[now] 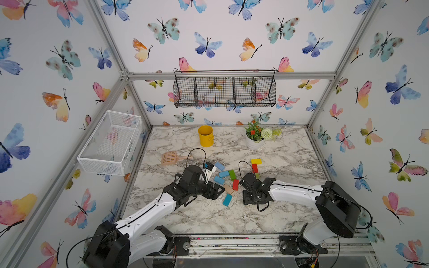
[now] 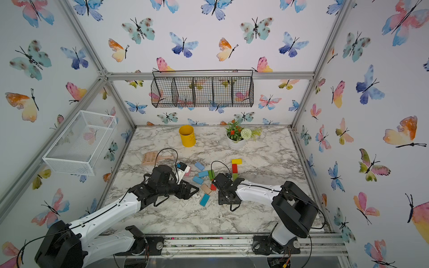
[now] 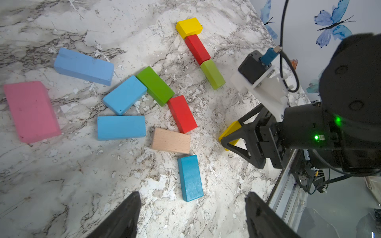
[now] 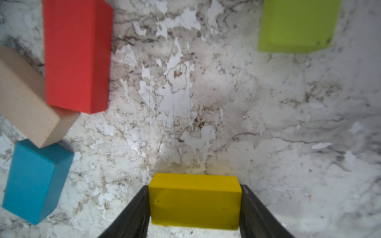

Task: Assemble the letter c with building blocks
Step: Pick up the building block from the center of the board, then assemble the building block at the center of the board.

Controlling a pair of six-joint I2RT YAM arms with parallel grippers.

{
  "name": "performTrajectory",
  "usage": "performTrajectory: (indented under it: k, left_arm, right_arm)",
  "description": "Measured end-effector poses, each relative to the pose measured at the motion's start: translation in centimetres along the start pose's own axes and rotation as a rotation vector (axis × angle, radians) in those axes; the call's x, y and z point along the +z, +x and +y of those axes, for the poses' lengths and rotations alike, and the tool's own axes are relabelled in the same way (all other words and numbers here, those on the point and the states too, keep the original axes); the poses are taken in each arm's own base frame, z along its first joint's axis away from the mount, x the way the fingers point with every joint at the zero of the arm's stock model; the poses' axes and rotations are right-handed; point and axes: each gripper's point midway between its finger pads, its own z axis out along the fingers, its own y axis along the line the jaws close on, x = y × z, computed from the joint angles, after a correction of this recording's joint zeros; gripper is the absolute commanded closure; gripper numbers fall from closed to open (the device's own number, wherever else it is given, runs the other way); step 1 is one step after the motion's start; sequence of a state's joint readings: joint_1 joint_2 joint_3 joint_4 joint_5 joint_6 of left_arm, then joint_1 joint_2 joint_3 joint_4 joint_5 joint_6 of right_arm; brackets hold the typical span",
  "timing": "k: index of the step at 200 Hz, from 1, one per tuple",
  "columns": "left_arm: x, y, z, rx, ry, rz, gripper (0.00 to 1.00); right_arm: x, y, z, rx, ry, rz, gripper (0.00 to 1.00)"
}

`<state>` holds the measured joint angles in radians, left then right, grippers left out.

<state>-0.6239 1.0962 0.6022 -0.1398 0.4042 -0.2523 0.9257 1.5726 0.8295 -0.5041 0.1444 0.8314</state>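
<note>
Building blocks lie across the middle of the marble table (image 1: 290,162). A yellow block (image 1: 256,161), a red block (image 1: 255,168) and a light green block (image 3: 212,74) form a touching line. To their left, loosely grouped, are three blue blocks (image 3: 83,66), a green block (image 3: 155,85), a red block (image 1: 235,184), a tan block (image 1: 228,189), a teal block (image 1: 227,200) and a pink block (image 3: 31,111). My right gripper (image 4: 194,187) is shut on a second yellow block (image 4: 194,203) at table level. My left gripper (image 3: 192,194) is open and empty, hovering by the teal block.
A tan slotted scoop (image 1: 169,158) lies at the left. A yellow cup (image 1: 205,136) and a flower pot (image 1: 255,139) stand at the back. A white mesh basket (image 1: 109,143) hangs on the left wall, a black wire basket (image 1: 224,91) on the back wall.
</note>
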Motion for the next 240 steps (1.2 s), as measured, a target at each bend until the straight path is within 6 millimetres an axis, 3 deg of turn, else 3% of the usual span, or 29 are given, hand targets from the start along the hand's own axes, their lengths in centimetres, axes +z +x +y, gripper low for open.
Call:
performTrajectory:
  k: [90,121,187,240]
  left_arm:
    - [0.3,0.2,-0.5,0.01,0.011,0.012,0.2]
    - [0.3,0.1,-0.7,0.015,0.016,0.013,0.2]
    - [0.5,0.2,-1.0,0.018,0.021,0.022,0.2]
    - [0.9,-0.5,-1.6,0.03,0.032,0.024,0.2]
  right_arm:
    - [-2.6,-1.5,-1.3,0.001,0.024,-0.101,0.36]
    - [-2.9,-1.9,-2.9,-0.004,0.048,-0.109,0.37]
    - [-3.8,-5.0,-7.5,0.04,0.078,-0.149,0.39]
    - [-2.8,-5.3,-9.5,0.008,0.091,-0.132,0.39]
